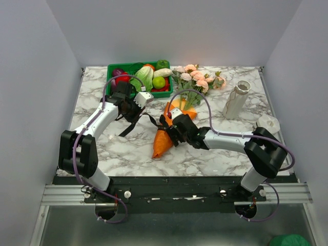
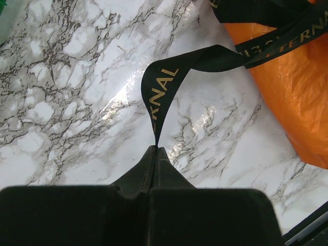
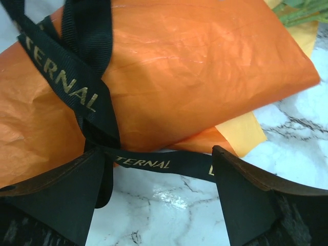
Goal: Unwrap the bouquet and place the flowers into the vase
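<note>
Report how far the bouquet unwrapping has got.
Done: nothing finished; the orange paper is wrapped round the stems. In hand: the left hand is shut on the black ribbon, the right hand open at the knot. Left: remove paper, put the flowers into the vase.

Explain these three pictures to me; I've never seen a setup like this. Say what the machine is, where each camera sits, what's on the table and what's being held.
These are two robot arms bolted at the near edge of a marble table. The wide picture looks down from above and behind them; the other two come from cameras on each wrist. On the table lie a bouquet of pink roses in orange paper, a cream vase and a green tray of plastic vegetables. The left end effector is shut on the bouquet's black ribbon. The right end effector stands open at the wrapped end, holding nothing.
</note>
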### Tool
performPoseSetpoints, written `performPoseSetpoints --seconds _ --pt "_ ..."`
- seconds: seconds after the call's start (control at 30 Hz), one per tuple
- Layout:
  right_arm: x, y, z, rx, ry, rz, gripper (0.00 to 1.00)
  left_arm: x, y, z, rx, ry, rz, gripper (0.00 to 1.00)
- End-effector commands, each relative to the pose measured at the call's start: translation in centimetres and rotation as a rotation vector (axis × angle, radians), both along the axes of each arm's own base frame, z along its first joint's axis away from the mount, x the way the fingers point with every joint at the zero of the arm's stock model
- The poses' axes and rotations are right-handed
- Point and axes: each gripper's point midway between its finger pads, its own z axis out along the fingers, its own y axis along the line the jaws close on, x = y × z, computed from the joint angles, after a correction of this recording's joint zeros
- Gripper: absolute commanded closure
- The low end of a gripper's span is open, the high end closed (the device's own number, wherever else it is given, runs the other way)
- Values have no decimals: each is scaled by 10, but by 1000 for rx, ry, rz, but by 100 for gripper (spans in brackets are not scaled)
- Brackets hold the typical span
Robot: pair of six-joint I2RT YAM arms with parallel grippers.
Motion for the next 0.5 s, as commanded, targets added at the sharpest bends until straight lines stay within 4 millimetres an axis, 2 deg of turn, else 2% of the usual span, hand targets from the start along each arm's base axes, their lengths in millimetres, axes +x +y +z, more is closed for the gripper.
performPoseSetpoints --seconds 0.0,0.13,0.23,0.3,0.33,0.47 --pt "1 41 11 105 7 151 11 9 -2 8 -9 -26 5 100" --pt "-13 60 20 197 53 237 28 9 -1 7 -4 -28 11 100" --pt "-26 65 25 244 82 289 33 11 1 7 5 -31 15 100" --pt "-33 64 29 270 99 310 33 11 2 7 10 -35 15 100" --pt "-36 62 30 279 103 310 29 12 3 8 13 -39 18 100" --pt "-34 33 44 352 89 224 26 13 4 12 15 -52 23 100"
